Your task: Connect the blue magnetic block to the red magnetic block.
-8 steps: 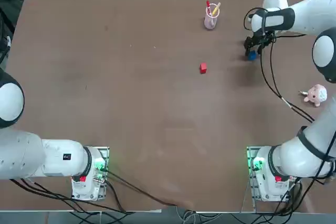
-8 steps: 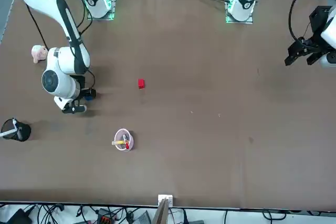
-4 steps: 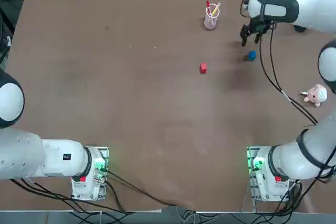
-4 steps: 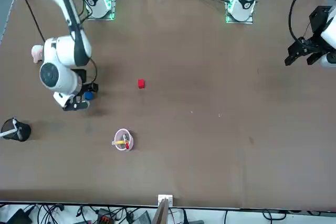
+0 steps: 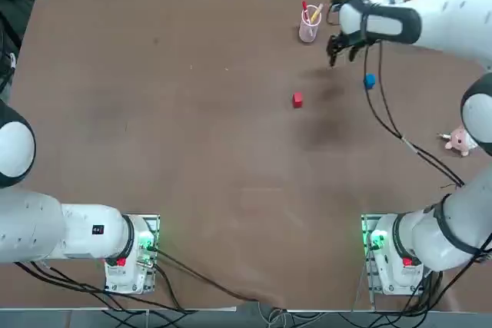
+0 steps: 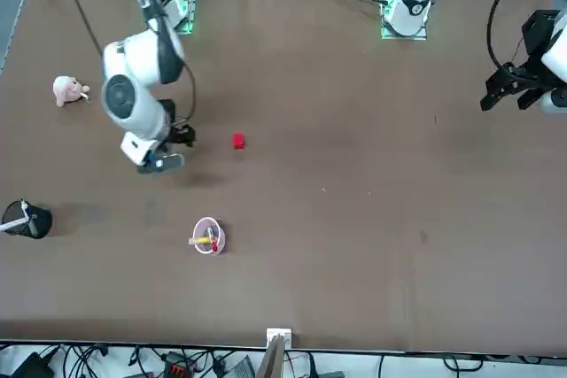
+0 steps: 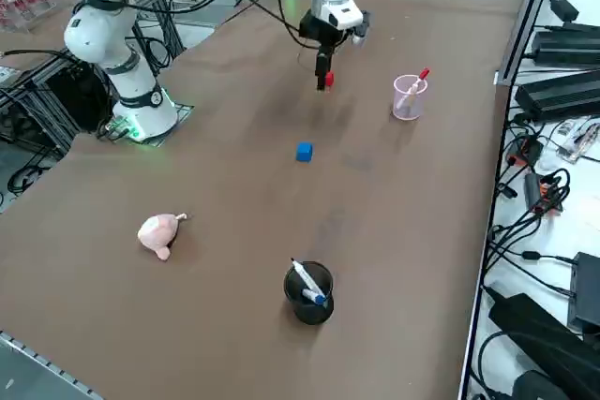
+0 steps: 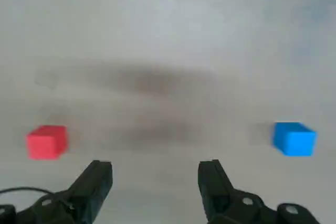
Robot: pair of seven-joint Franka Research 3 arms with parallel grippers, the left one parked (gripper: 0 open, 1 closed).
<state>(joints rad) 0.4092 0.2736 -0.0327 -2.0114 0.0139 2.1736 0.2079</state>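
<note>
Left of the right gripper (image 8: 156, 163) and nearer the bases: the red block (image 5: 297, 101). Left and beyond: the cup (image 5: 308, 32). The gripper's fingers are spread wide. To its right: the blue block (image 5: 370, 81) (cable (image 5: 399, 136) overlapping it from above), then the toy (image 5: 459, 140).

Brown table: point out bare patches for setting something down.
The wide stretch left of the small red cube is bare, as is the patch between the small blue cube and black mesh cup. Crowded: around the right end effector.
</note>
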